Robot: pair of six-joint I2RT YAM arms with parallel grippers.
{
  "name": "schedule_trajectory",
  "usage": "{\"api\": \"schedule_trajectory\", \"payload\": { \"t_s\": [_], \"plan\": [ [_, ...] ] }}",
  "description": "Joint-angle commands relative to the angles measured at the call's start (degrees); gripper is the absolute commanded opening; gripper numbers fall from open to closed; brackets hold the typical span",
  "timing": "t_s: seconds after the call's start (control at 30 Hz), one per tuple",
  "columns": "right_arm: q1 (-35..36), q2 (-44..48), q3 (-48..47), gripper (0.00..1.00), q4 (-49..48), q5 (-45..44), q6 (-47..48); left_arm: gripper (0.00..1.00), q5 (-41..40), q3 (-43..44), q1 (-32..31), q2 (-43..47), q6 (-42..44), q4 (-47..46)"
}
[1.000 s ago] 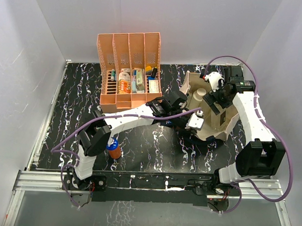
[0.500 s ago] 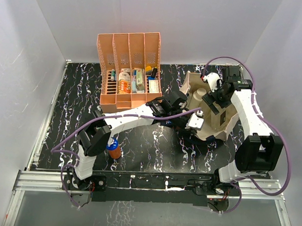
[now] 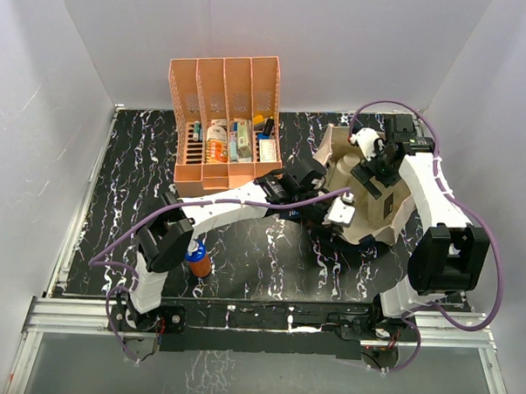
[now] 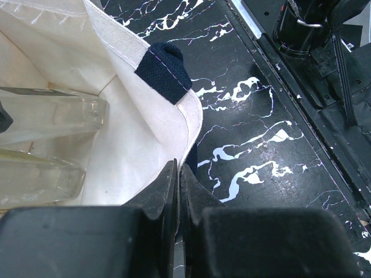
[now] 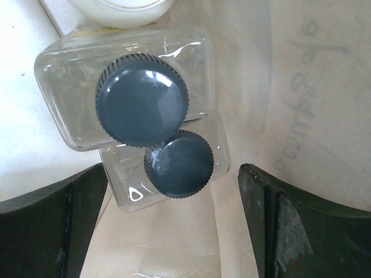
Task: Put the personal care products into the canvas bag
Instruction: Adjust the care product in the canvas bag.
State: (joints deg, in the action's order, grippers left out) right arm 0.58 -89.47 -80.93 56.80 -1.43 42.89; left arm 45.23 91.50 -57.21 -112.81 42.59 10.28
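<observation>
The cream canvas bag (image 3: 393, 211) lies open at the right of the table. My left gripper (image 3: 323, 214) is shut on its near rim, seen in the left wrist view (image 4: 178, 169) beside a navy handle end (image 4: 165, 69). Two clear bottles (image 4: 52, 116) lie inside. My right gripper (image 3: 369, 177) hovers open and empty over the bag's mouth. In the right wrist view (image 5: 174, 231) it is just above a clear square dark-capped bottle (image 5: 142, 98) and a clear grey-capped one (image 5: 179, 164). The orange-brown blue-capped bottle (image 3: 197, 259) stands by the left arm's base.
An orange four-slot file rack (image 3: 224, 125) with several small items stands at the back centre. White walls close in the table on three sides. The bag's inner wall (image 5: 313, 87) rises close beside the right fingers.
My right arm has shifted a little toward the back over the bag. My left gripper has stayed shut on the bag's rim.
</observation>
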Motion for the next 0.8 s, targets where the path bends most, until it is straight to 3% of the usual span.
{"api": "schedule_trajectory", "payload": {
  "t_s": [0.0, 0.53, 0.77],
  "plan": [
    [-0.4, -0.62, -0.79, 0.98, -2.35, 1.55, 3.06, 0.0, 2.21, 1.49, -0.78, 2.19, 0.3, 0.1],
    [-2.62, -3.63, -2.46, 0.98, 1.62, 7.29, 5.14, 0.0, 2.18, 1.57, -0.74, 2.23, -0.03, 0.07],
    [-4.91, -4.14, -5.09, 0.87, 4.37, 9.67, 4.92, 0.0, 2.4, 1.92, -0.8, 2.01, -0.35, -0.22]
  ]
}}
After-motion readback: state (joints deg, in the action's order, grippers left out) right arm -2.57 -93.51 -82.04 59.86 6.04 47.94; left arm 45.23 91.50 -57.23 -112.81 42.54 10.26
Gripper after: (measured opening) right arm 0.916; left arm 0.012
